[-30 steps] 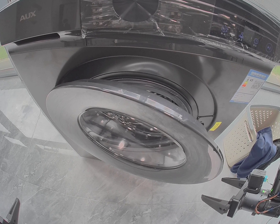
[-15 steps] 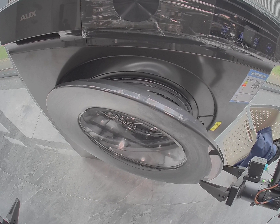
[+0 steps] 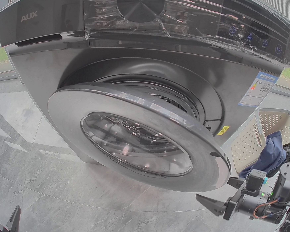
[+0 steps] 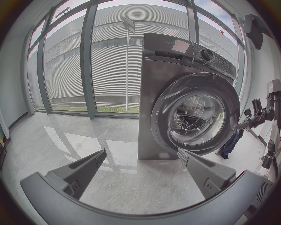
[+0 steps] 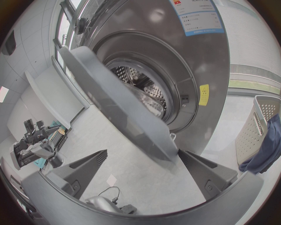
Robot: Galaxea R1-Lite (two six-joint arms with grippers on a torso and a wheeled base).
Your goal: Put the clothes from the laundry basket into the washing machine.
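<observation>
The right end effector [image 3: 212, 187] was spread wide and held nothing. The free rim of the washing machine's door [image 3: 85, 116] lay between its two fingers, closer to one of them; whether it touched could not be told. The door stood partly open, and past the end effector, behind the door, was the perforated drum [image 5: 140, 85] of the washing machine [image 3: 149, 55]. On the end effector's outer side, just beside the machine, stood the laundry basket [image 3: 249, 146] on the floor. A dark blue garment [image 3: 270, 154] hung over its rim, apart from the fingers. The left end effector [image 3: 4, 203] was also wide open and empty, low and well apart from the door.
</observation>
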